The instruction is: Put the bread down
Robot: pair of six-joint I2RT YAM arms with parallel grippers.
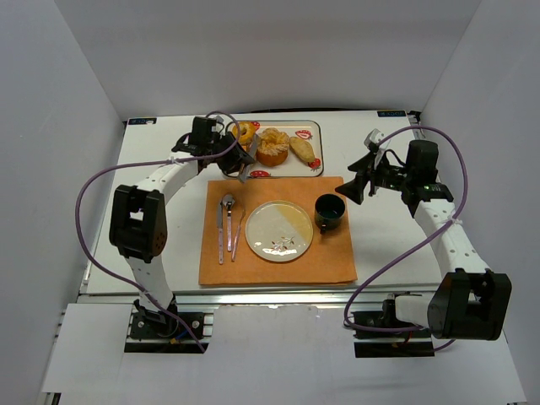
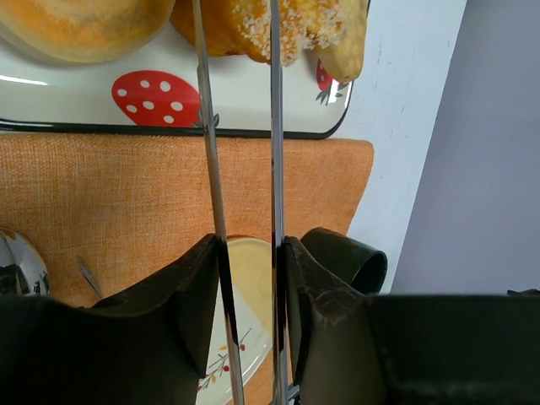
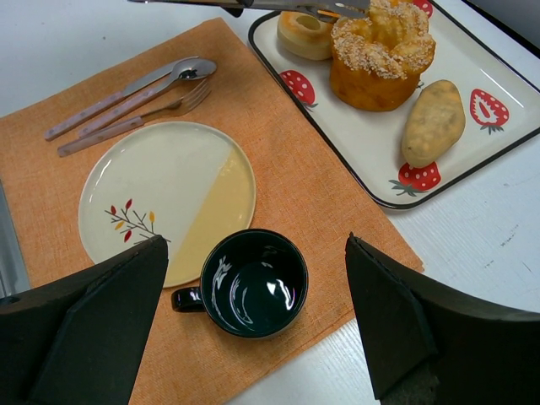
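The left hand (image 2: 251, 253) is clamped on metal tongs (image 2: 275, 126) near the bread (image 3: 380, 59); the right hand (image 3: 255, 253) spreads wide, holding nothing.

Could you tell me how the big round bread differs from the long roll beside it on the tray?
The bread is round and tall; the roll is a long, low oval. The bread has an orange-brown base and a crumbly swirled top; the roll is plain tan. The bread is clearly larger than the roll. Both lie on the strawberry tray.
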